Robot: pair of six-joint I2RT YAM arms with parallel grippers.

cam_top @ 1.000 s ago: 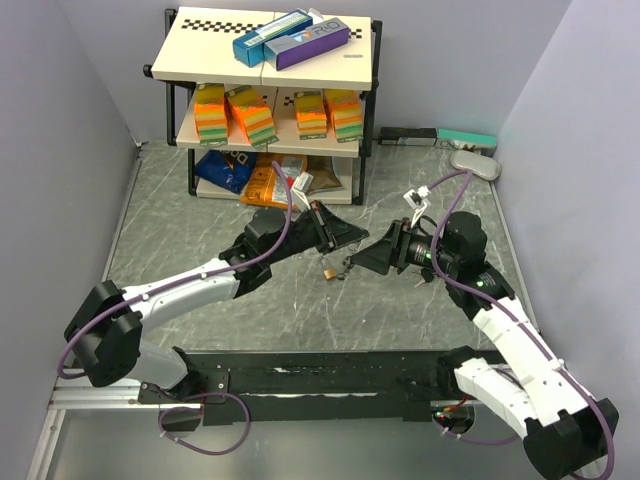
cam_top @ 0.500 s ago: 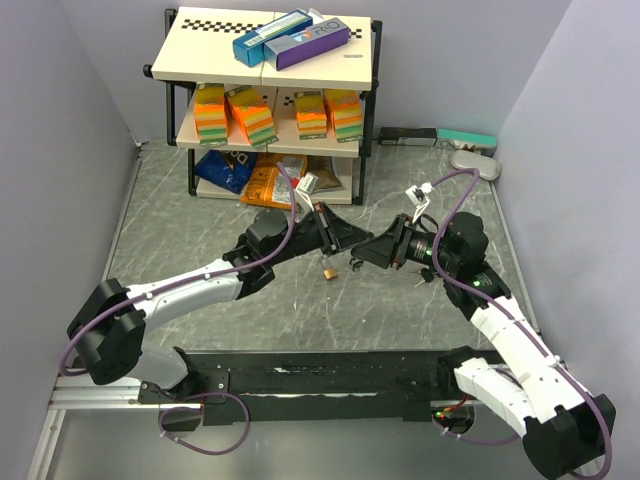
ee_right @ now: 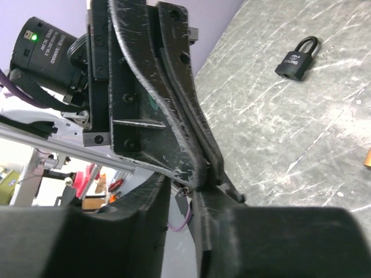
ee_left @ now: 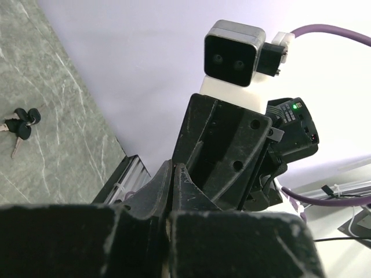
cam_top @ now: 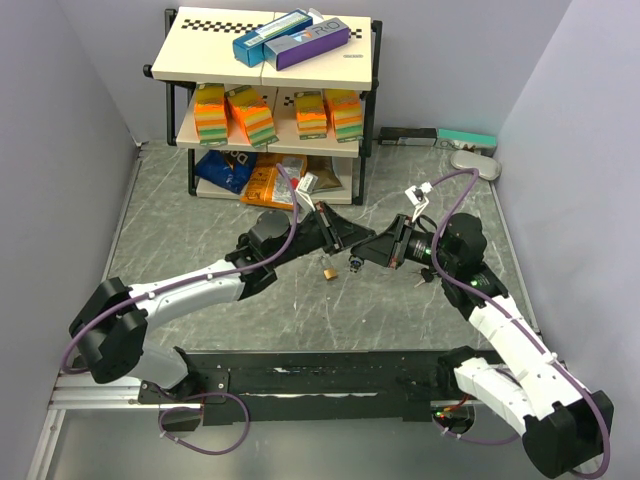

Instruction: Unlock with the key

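Left wrist view caught the bunch of keys, black-headed, lying on the grey marbled table, well clear of both grippers. A small brass padlock lay on the table just near of where the two grippers met. The right wrist view showed a black padlock lying flat, its white mark too small to read.

The left gripper had its fingers pressed together; whether anything sat between them could not be told. The right gripper stood narrow, tip to tip with the left, and whether it clamped anything was hidden.

At the far side, left of centre, a three-tier rack held a blue box and a purple box on top. Packs of sponges filled the middle tier and snack bags sat at the bottom. Their print was illegible.
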